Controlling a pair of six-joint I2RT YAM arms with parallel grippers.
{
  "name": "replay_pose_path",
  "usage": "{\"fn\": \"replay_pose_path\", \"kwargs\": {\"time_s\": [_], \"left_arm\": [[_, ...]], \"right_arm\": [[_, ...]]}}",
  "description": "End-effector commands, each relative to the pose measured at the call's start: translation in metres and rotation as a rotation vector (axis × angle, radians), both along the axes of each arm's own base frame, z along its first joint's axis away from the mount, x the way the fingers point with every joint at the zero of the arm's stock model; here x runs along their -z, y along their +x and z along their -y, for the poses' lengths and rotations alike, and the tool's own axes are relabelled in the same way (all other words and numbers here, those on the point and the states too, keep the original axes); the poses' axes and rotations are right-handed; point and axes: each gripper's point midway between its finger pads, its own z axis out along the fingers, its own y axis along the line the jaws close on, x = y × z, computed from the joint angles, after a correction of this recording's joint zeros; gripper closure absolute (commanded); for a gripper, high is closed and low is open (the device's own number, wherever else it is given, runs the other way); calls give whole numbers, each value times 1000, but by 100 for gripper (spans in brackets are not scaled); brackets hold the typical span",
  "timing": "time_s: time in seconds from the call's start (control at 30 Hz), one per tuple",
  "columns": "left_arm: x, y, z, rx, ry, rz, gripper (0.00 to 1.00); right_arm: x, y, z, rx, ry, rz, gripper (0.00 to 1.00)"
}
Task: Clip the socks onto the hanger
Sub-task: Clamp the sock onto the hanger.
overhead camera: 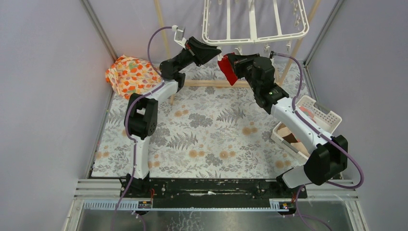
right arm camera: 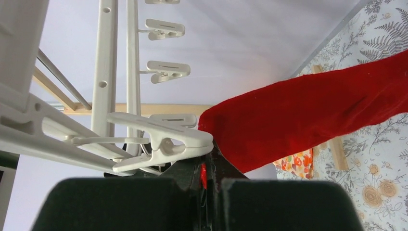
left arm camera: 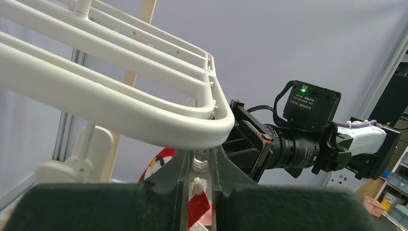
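Under the hanger's near rim: both hands meet just below the hanger [overhead camera: 255, 38], which hangs above the far end of the tabletop [overhead camera: 211, 130].
Right hand: the right hand [overhead camera: 230, 59] is clamped on the red sock [overhead camera: 225, 70] at one end, so the rest trails free (a loose edge is what a clip can bite).
Sock position: held up in the air, off the tabletop, with its gripped end just beside the tip of a white clip [right arm camera: 163, 139] dangling from the rim. I cannot tell whether they touch.
Left hand: the left hand [overhead camera: 218, 50] is drawn narrow, and the clip sits in the slit between its fingers [left arm camera: 168, 183]. As far as the wrist view shows, it is pinched there.
Why so held: I judge the left hand is there to steady the clip and press it open while the right feeds fabric in.
Clip state: its tip looks closed or nearly so, and the sock is not yet inside.
Step in hand: first sock of the task, at the moment of insertion.
Risk: the clip swings on its link, so a push from the sock could knock it aside.
Elsewhere: a white basket [overhead camera: 320, 109] sits at the right edge, its contents too small to tell.
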Motion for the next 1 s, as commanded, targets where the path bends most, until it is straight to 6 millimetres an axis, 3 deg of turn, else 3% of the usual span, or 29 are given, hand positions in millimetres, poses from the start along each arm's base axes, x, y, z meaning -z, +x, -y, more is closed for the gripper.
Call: {"fn": "replay_pose_path", "kwargs": {"time_s": [0.0, 0.63, 0.97], "left_arm": [[-20, -15, -8, -9, -14, 80, 100], [-7, -10, -7, -17, -18, 61, 100], [-9, -9, -8, -28, -20, 55, 100]], "right_arm": [[-45, -2, 3, 26, 46, 114, 100], [-61, -6, 0, -2, 84, 164, 100], [-41, 2, -12, -33, 112, 122, 100]]}}
